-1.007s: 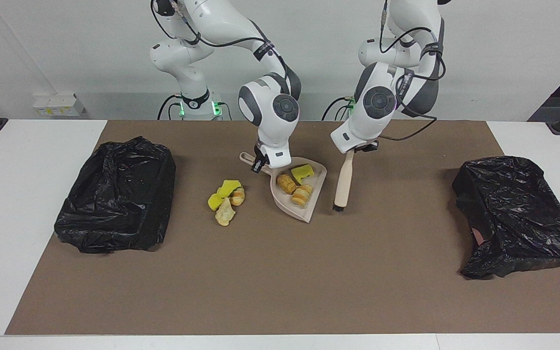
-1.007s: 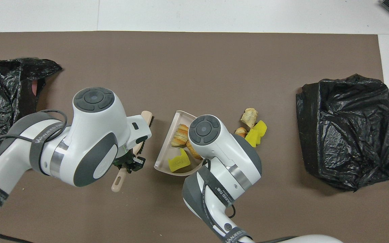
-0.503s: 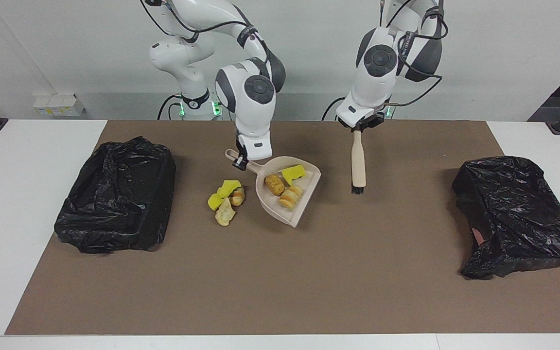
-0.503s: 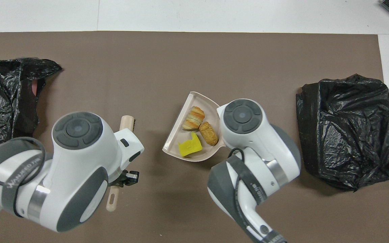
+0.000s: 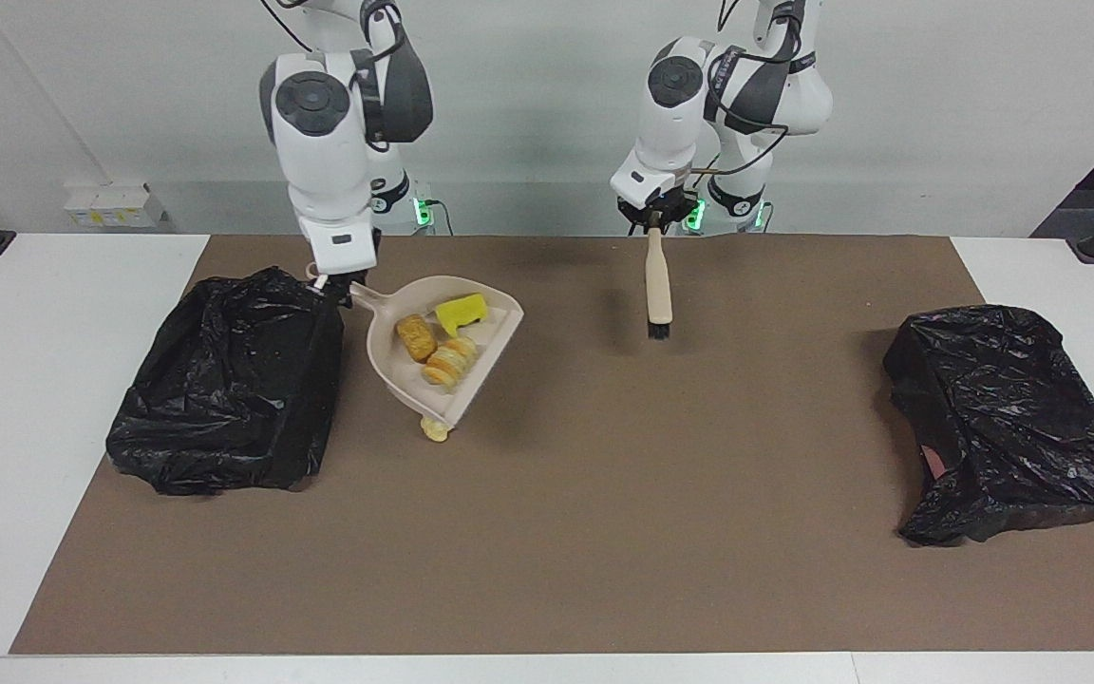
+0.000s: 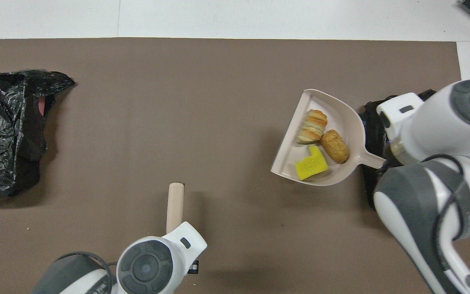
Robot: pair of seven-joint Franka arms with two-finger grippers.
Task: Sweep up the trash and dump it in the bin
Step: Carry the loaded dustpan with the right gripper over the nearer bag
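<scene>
Right gripper (image 5: 338,281): up in the air at the edge of the black bin bag (image 5: 234,380) toward the right arm's end of the table, fingers clamped on the handle of the dustpan (image 5: 495,328).
Dustpan: lifted clear of the brown mat (image 5: 604,532), tilted, handle toward the bag, open lip pointing to the middle of the table.
Trash in the pan: three pieces riding along, a yellow sponge chunk (image 5: 460,313), a brown roll (image 5: 415,337) and a layered pastry (image 5: 448,362); in the overhead view they sit close together, sponge (image 6: 311,164), roll (image 6: 335,146), pastry (image 6: 311,126).
Trash on the mat: one pale scrap (image 5: 434,429) peeks out just under the pan's lip, lying on the mat; whatever else lies under the pan is hidden from both cameras.
Left gripper (image 5: 653,224): raised over the mat's edge nearest the robots, near the middle of that edge, fingers closed around the handle of the hand brush (image 5: 658,285).
Brush: held nearly level, pointing away from the robots, black bristles at the bottom, off the mat with its shadow beside it.
Second bag (image 5: 1012,418): crumpled black bag at the left arm's end of the table, resting partly on the mat's side edge, well apart from both grippers.
</scene>
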